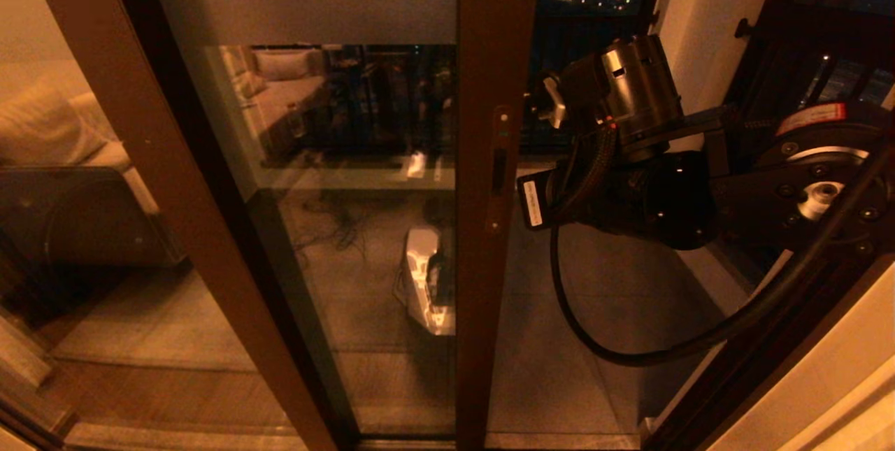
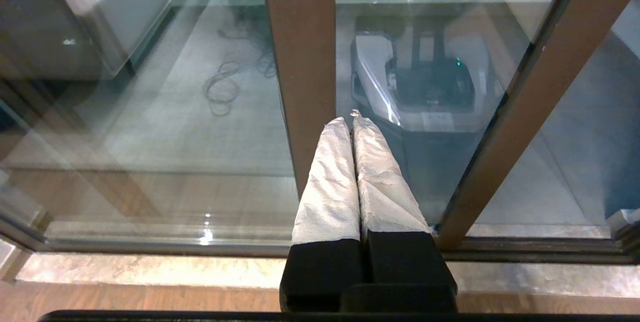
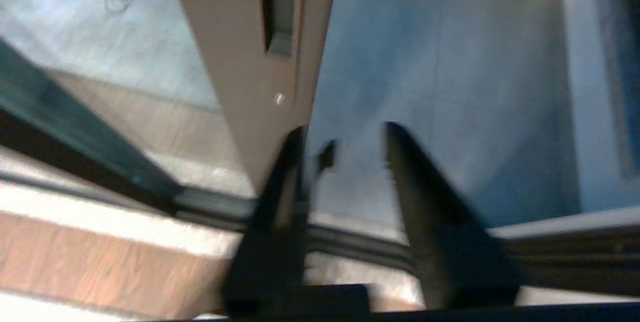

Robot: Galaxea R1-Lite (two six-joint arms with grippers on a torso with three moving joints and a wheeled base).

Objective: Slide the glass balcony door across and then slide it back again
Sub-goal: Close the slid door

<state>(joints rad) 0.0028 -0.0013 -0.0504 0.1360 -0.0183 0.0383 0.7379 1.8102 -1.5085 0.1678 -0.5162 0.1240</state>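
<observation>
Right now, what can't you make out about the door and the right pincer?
- Head view: right pincer tips hidden behind the arm's wrist housing.
- Right wrist view: motion blur; whether the right pincer touches the glass balcony door's stile is unclear.
- All views: door's top, far edge cut off by the frame.

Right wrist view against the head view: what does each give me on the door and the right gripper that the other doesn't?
Only the right wrist view shows the right gripper: fingers apart, empty, one finger at the stile's edge, though contact is unclear, with the open doorway beyond.

Only the head view shows the glass balcony door's frosted band, the right arm's wrist housing beside the stile, and city lights outside.

Both show the brown stile and its recessed handle slot, and the gap beside it with the door partly open.
</observation>
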